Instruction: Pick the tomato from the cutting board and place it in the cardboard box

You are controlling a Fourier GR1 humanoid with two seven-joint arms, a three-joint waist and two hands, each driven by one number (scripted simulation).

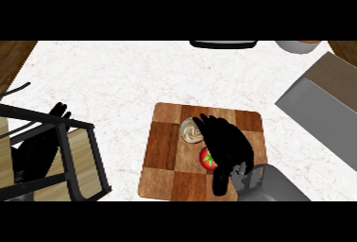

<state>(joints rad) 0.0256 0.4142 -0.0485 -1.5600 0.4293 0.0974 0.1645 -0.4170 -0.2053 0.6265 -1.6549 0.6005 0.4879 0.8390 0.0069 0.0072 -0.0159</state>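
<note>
Reaching over the checkered wooden cutting board (164, 156), the black right hand (225, 144) partly covers the round red tomato (206, 158) near the board's middle, fingers draped over it; whether they have closed round it I cannot tell. A pale round object (189, 132) lies just beside. This looks like the grasping step. Next: secure the tomato, lift, and carry it to the cardboard box (80, 158) at the counter's right side.

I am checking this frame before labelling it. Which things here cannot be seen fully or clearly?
- Tomato: head view, partly covered by the right hand; whether the fingers close on it cannot be told.
- Pale round object on the cutting board: partly under the same hand, unidentifiable.
- Left hand: behind a black frame.
- Dark object and bowl: cut off by the top edge.
</note>
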